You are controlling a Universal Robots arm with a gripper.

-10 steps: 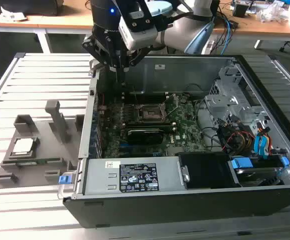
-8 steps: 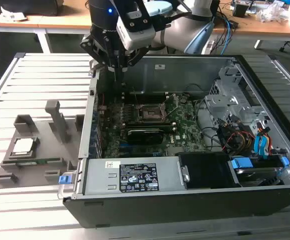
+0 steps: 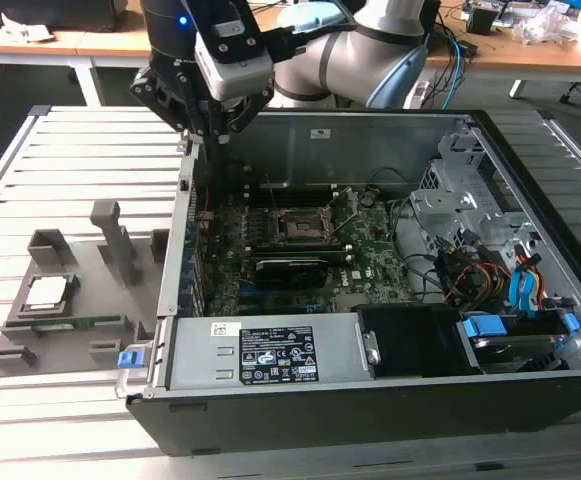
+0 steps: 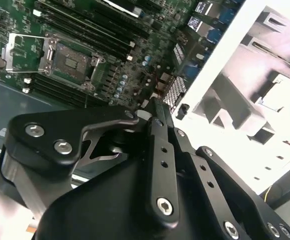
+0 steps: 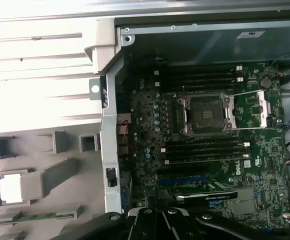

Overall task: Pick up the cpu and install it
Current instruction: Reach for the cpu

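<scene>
Hovering over the side wall of the open grey-metal desktop computer case, toward the exterior view's left, the black linkage end effector has its fingers pressed together and carries nothing. In the second wrist view the fingertips meet above the edge of the green motherboard.

The small flat square cpu with a silvery-white top lies outside the case, seated in a square nest of the grey moulded parts holder on the pale slatted worktop, well apart from the end effector. It shows as a bright square in the first wrist view, with a long narrow green memory stick just beside it in the same holder.

Inside the case, the square dark metal cpu socket sits near the middle of the motherboard. Its retaining frame is swung open to one side, and the bed looks bare, with no chip in it.

Judged from this, the task is at its very start: the cpu is not yet grasped or lifted, and the socket stands open but unfilled. Both halves of the job, the pick-up and the seating in the socket, remain to be done.
</scene>
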